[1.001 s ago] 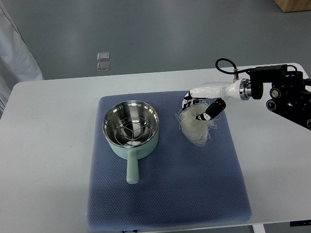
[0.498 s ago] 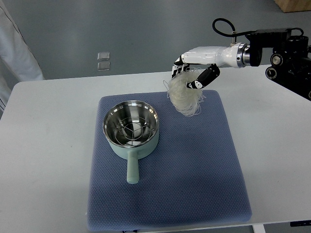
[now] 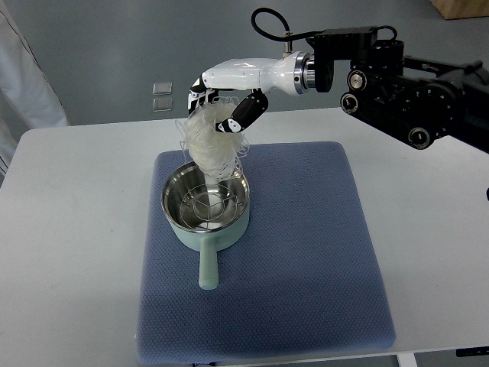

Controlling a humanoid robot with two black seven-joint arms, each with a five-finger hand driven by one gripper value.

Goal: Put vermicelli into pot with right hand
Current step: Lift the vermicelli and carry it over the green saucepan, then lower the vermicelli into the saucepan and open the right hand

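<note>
While the white-shelled right hand [image 3: 229,95] reaches in from the right edge, its black-tipped fingers [image 3: 243,116] are curled around a pale, translucent tangle of vermicelli [image 3: 210,145], held in the air. Loose strands hang down over the far rim of the mint-green saucepan [image 3: 206,205] with a steel interior and wire rack, though whether they touch it is unclear. Saucepan stands on a blue-grey textured mat [image 3: 306,260] atop a white table [image 3: 76,252].
</note>
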